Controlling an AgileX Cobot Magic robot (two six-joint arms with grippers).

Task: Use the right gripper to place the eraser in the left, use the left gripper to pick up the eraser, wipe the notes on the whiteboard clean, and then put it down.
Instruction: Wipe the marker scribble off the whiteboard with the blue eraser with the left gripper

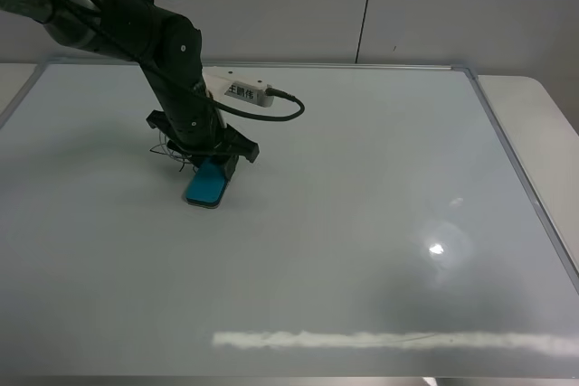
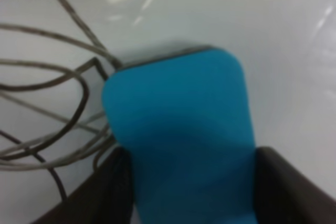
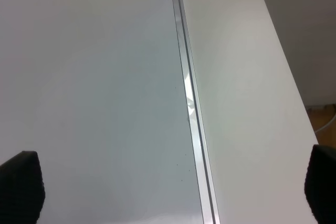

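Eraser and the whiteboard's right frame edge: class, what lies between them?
Nothing but bare whiteboard with a glare spot separates the eraser from the right frame edge, as the exterior high view shows.

left arm (image 1: 167,51) steeply downward, left gripper (image 1: 211,166) with fingers clamped; right gripper (image 3: 172,182) with fingers wide apart

- The eraser (image 1: 208,183) is showing bright teal-blue on top, with a dark edge underneath.
- The whiteboard (image 1: 362,223) is gleaming glossy white, and its frame (image 3: 190,103) is shining silver.
- The notes (image 2: 47,108) on the whiteboard are looping in thin black crossing lines.
- The left gripper (image 1: 215,162) is looking black, and the box (image 1: 237,90) at its wrist is showing white with dark lettering.
- The right gripper (image 3: 171,184) is showing black fingertips.
- The table (image 3: 247,103) beside the whiteboard is appearing plain off-white.
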